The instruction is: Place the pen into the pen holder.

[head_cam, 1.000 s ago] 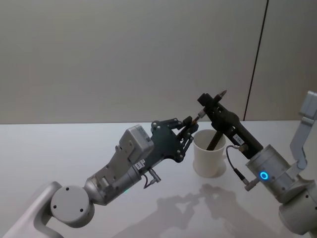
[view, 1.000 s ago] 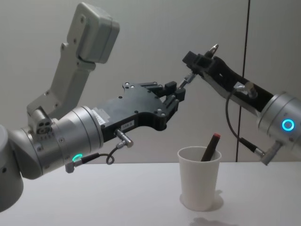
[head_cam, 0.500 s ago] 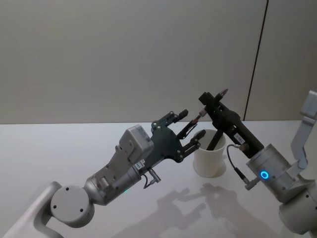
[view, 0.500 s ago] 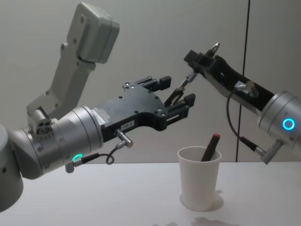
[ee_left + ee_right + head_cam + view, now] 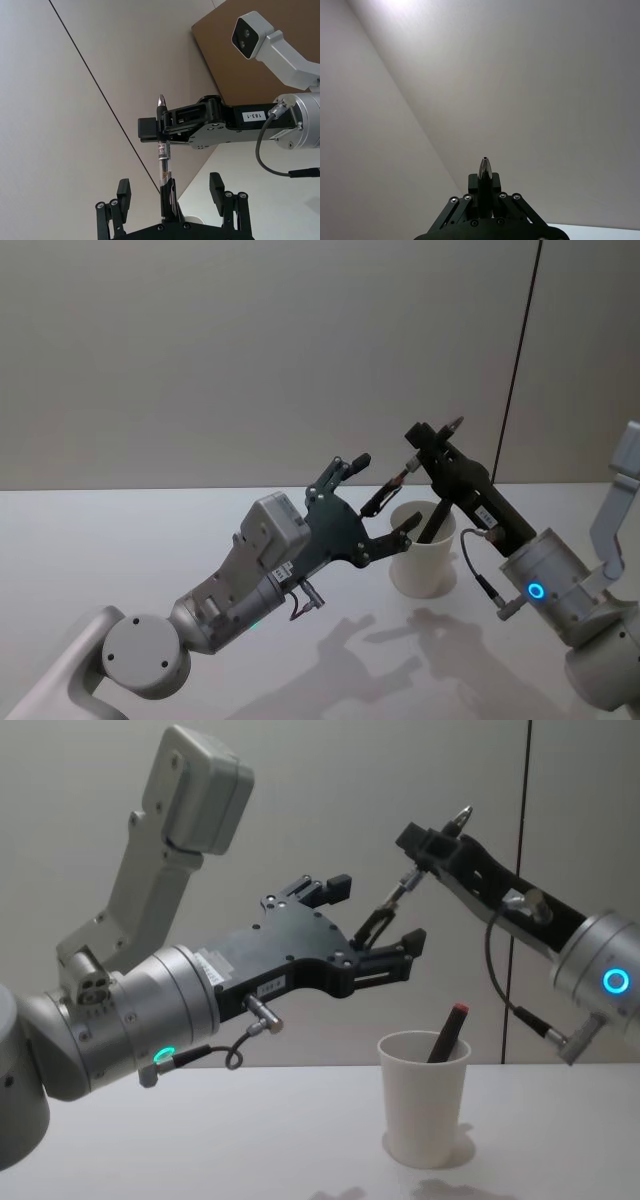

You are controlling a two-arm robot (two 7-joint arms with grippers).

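While the white tabletop (image 5: 200,1140) carries the things, the left arm reaches in from the lower left, raised above it. The left gripper (image 5: 375,925) hangs in the air just left of and above the pen holder (image 5: 423,1097), its fingers (image 5: 327,886) spread wide apart with nothing clamped between them. From the right, the right gripper (image 5: 432,845) slants in, higher than the cup's rim; its fingers are closed together on a pen (image 5: 388,907), which they grip near its metal tip. The pen's tip points up and back past the gripper, and its barrel runs down and to the left so that its lower end lies between the left gripper's open fingers; contact there cannot be told. In the left wrist view the pen (image 5: 163,170) stands between the two spread fingers (image 5: 123,192), clamped higher up by the right gripper (image 5: 162,126).

The pen holder, a plain white paper cup, stands upright on the tabletop below and between the two grippers, near the right arm. A second, dark pen with a red end (image 5: 445,1032) already leans inside it, its top resting against the rim. Behind the scene are a plain grey wall and a thin dark vertical seam (image 5: 527,840).
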